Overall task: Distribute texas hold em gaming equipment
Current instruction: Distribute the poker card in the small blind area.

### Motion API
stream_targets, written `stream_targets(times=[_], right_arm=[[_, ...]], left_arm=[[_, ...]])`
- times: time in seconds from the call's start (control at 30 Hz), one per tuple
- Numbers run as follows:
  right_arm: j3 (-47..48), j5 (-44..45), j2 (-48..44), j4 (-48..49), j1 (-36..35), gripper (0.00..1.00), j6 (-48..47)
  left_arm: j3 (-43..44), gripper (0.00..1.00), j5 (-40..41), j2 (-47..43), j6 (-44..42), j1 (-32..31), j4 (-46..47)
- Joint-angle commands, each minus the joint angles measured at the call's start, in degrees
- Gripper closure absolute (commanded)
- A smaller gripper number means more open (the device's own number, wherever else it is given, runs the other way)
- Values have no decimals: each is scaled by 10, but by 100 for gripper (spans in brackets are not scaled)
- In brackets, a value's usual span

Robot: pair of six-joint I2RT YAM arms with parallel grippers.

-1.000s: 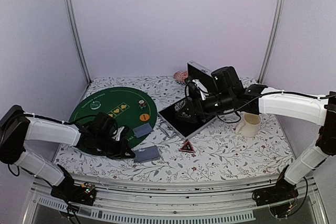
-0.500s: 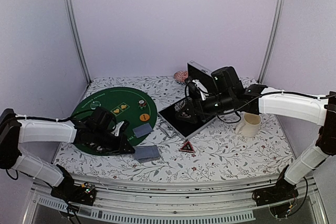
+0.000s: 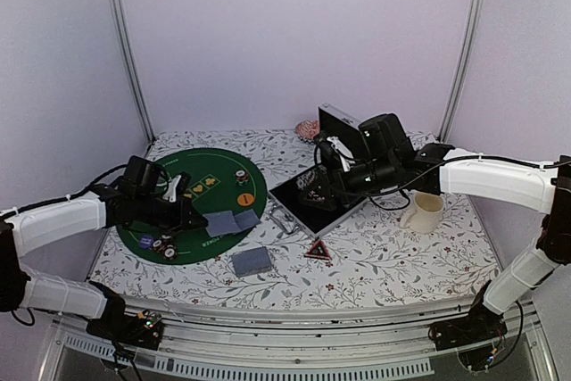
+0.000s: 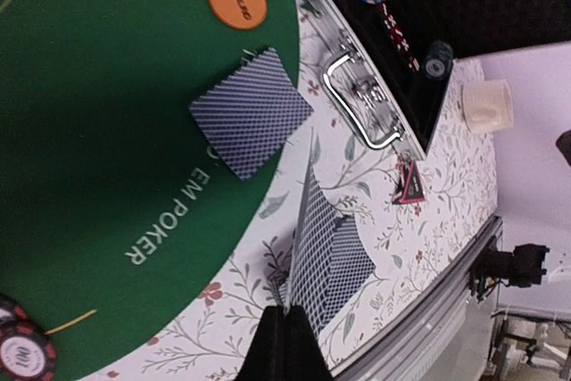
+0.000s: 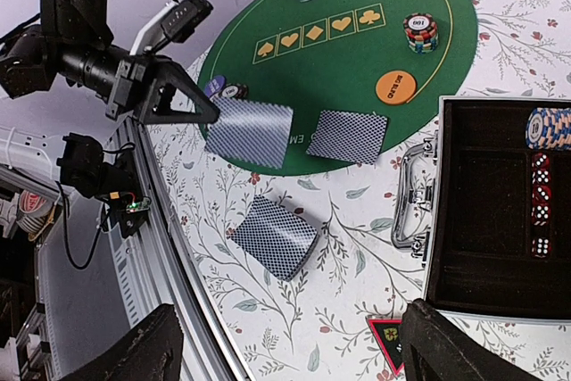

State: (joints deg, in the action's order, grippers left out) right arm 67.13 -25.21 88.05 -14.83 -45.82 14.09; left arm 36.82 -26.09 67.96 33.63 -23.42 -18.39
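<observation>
- This looked like a robotics lab test cell rather than a home: plain pale walls (image 3: 294, 33) closed in the table (image 3: 401, 265) behind and on both sides.
- Bare aluminium posts (image 3: 127, 51) rose from the table's far corners.
- A left arm (image 3: 62, 220) and a right arm (image 3: 491, 176) stood at the table's near edge, above a slotted metal rail (image 3: 294, 341).
- An exposed circuit board (image 3: 147, 320) sat below that edge.

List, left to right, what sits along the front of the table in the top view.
Loose poker chips → playing card lying face down on the table → red-edged triangle → cream mug.
</observation>
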Motion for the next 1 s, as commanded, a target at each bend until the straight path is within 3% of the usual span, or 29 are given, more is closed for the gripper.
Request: stream_targets(times=[0.0,0.17,0.4,0.7,0.97], right_arm=[[17,1,-3,-5,-4,14,-6],[17,2,-5,-6,-3,14,-7],[16,8,-15,-12,-4,14,-8],[15,12,-20,-16,-3,14,-10],[15,14,-19,-18,-3,14,-12]], left_arm=[[9,100,17,-41,-19,83,-59],[11,100,50,-67,-54,216,-92],[-1,100,43,-28,-94,431,-78],[-61,100,19,35,-45,530,17],[-75,100,40,58,-57,545,15]])
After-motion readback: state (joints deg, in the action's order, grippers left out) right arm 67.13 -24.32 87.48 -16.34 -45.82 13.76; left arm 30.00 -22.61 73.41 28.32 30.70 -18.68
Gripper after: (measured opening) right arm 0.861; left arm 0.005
